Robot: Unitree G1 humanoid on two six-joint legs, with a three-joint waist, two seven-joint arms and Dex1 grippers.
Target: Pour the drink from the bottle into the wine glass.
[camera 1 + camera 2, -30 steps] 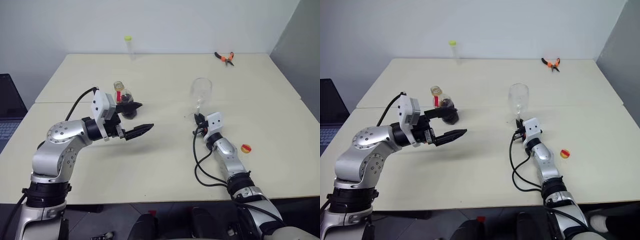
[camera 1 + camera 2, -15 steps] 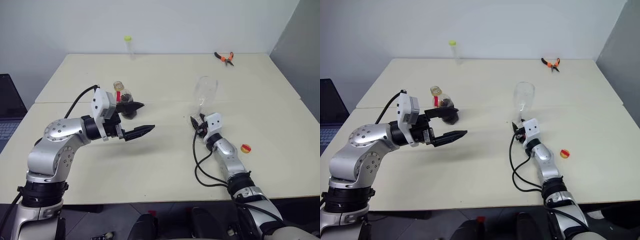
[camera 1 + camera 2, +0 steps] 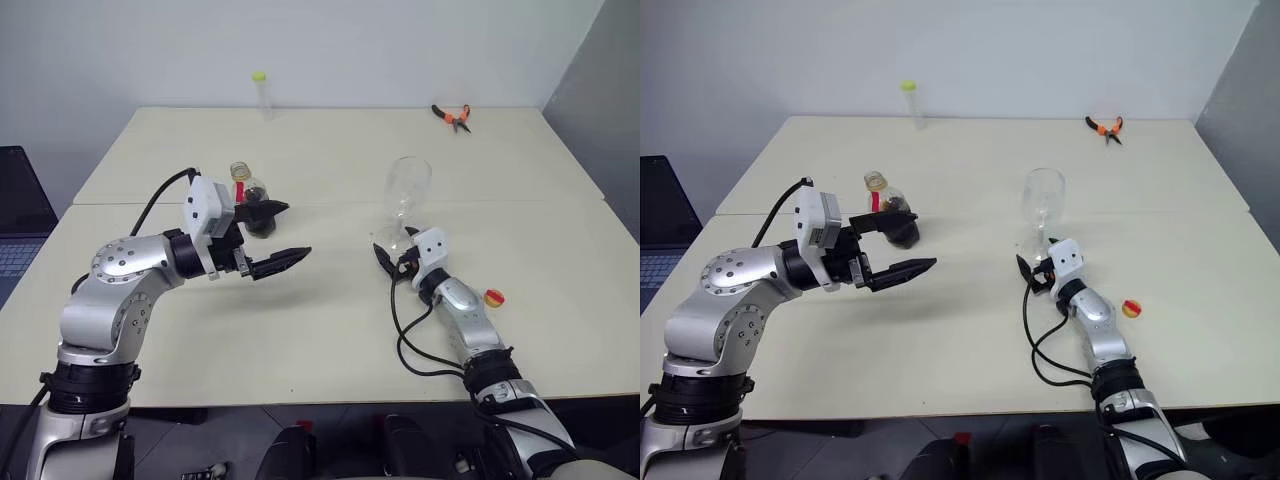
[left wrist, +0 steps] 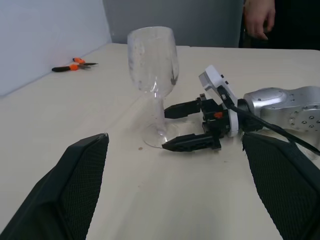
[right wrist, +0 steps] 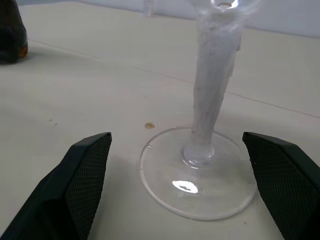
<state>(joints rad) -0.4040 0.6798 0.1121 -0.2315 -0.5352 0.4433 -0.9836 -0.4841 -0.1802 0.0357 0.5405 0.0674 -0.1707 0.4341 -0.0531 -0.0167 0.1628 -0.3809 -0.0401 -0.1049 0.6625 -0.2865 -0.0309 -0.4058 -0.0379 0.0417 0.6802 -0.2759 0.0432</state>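
The wine glass [image 3: 405,192] stands empty on its foot at the table's middle right. My right gripper [image 3: 389,259] lies low on the table, open, one finger on each side of the glass foot [image 5: 200,181]. The stem [image 5: 212,95] rises between the fingers with nothing gripping it. Further left sits the bottle [image 3: 247,187] with its neck uncapped, a red label and the dark drink [image 3: 901,230] low in its belly. My left gripper [image 3: 296,230] hovers open and empty in front of the bottle, and its upper finger overlaps the bottle. A yellow-and-red cap [image 3: 493,296] lies right of my right arm.
Orange pliers [image 3: 451,115] lie at the far right of the table. A thin clear tube with a yellow cap [image 3: 259,92] stands at the far edge. A laptop [image 3: 15,230] sits off the left side. A person's hand [image 4: 257,17] shows beyond the table.
My right gripper has opened and let go of the glass stem. The glass leaned right half a second ago and now stands on its foot. The left arm has stayed put.
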